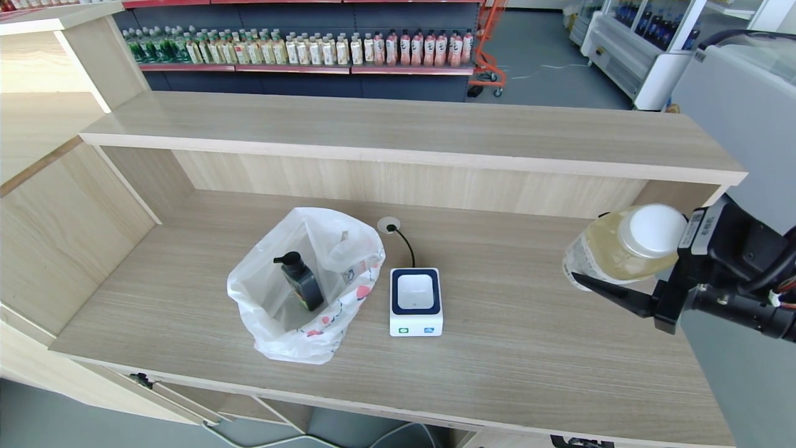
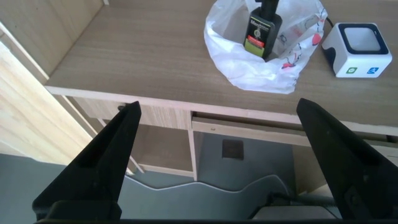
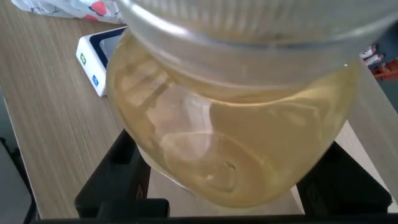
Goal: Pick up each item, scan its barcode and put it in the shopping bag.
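A clear bottle (image 1: 612, 247) of pale yellow liquid with a white cap hangs tilted above the counter's right end, and my right gripper (image 1: 622, 274) is shut on it. The right wrist view has the same bottle (image 3: 242, 118) up close between the black fingers (image 3: 115, 183). A white plastic shopping bag (image 1: 308, 280) stands open mid-counter with a dark pump bottle (image 1: 300, 281) inside. Just right of the bag sits the white barcode scanner (image 1: 416, 300) with its blue-framed window. My left gripper (image 2: 224, 162) is open, above the counter's height, with nothing between its fingers.
A black cable (image 1: 405, 244) runs from the scanner to a grommet hole (image 1: 388, 224) near the back wall. A raised wooden ledge (image 1: 398, 130) borders the counter's back, with a side panel (image 1: 68, 211) at the left. Drawers (image 2: 249, 124) sit under the front edge.
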Robot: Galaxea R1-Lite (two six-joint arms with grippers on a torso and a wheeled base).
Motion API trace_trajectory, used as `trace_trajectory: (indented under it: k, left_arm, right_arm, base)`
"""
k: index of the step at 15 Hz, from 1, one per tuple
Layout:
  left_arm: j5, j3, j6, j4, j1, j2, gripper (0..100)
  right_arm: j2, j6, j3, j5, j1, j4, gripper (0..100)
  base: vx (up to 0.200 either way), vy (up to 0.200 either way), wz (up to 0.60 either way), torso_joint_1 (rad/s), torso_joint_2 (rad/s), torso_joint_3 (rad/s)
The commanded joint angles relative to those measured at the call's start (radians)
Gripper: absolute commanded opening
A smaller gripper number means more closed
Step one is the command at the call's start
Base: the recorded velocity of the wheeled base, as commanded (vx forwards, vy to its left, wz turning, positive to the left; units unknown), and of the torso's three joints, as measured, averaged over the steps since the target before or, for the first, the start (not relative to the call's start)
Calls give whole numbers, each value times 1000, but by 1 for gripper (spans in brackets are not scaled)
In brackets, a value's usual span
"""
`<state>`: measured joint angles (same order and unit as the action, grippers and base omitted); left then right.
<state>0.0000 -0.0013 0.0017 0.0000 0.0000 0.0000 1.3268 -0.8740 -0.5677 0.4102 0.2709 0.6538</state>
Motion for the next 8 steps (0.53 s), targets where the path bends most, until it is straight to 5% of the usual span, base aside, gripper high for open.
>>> trace_trajectory:
  k: [1,8]
  left_arm:
    - [0,1,0,0,0,2,100]
    - [0,0,1,0,0,2,100]
  right_arm:
    - [5,-2,3,1,1,1,0]
    - [3,-59,5,4,1,1,0]
  base:
    - [0,0,0,0,0,0]
    - [0,0,0,0,0,0]
